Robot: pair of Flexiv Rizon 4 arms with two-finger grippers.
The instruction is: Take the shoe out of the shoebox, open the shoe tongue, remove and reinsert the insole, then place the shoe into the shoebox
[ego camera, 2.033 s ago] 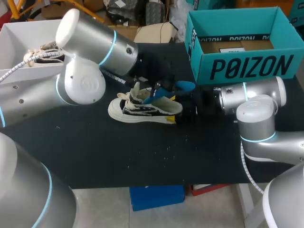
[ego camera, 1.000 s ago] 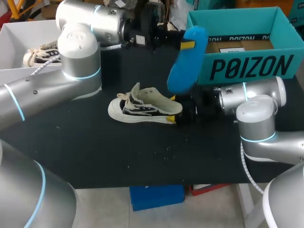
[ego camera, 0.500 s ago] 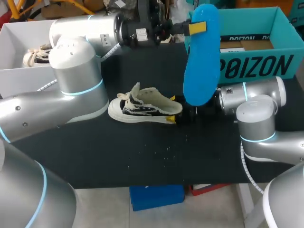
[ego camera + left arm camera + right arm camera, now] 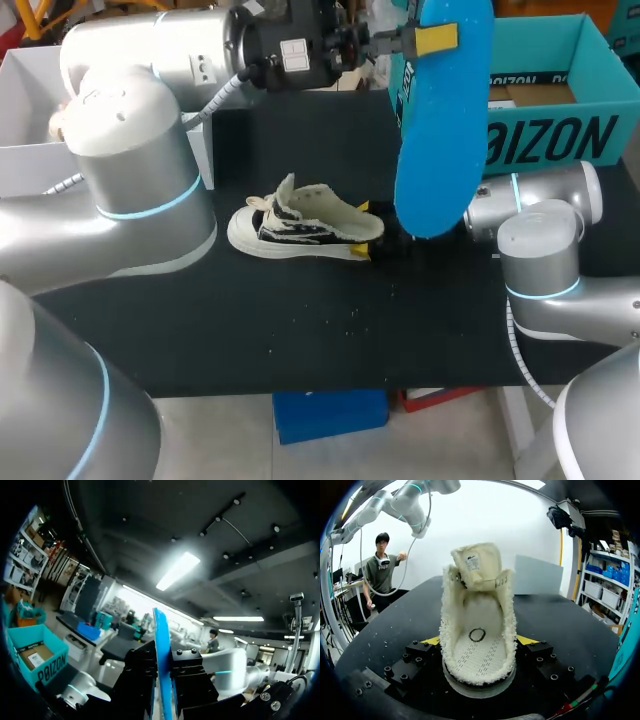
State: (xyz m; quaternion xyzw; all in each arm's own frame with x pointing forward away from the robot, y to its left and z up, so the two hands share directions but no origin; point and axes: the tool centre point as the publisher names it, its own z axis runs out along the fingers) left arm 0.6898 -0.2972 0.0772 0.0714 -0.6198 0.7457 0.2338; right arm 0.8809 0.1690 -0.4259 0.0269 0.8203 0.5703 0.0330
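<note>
- My left gripper [image 4: 420,40] clamps the blue insole [image 4: 445,140] at its upper end (it hangs over the table [image 4: 250,320]).
- My right gripper [image 4: 479,641] pinches the cream sneaker [image 4: 477,625] at its heel.

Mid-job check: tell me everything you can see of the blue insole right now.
The insole is a thin, flat, plain bright blue foot-shaped sheet, foam by its look. It is out of the shoe, hanging roughly upright in the air above the table. The left gripper is shut on its upper part, one finger on each face; nothing else touches it.
</note>
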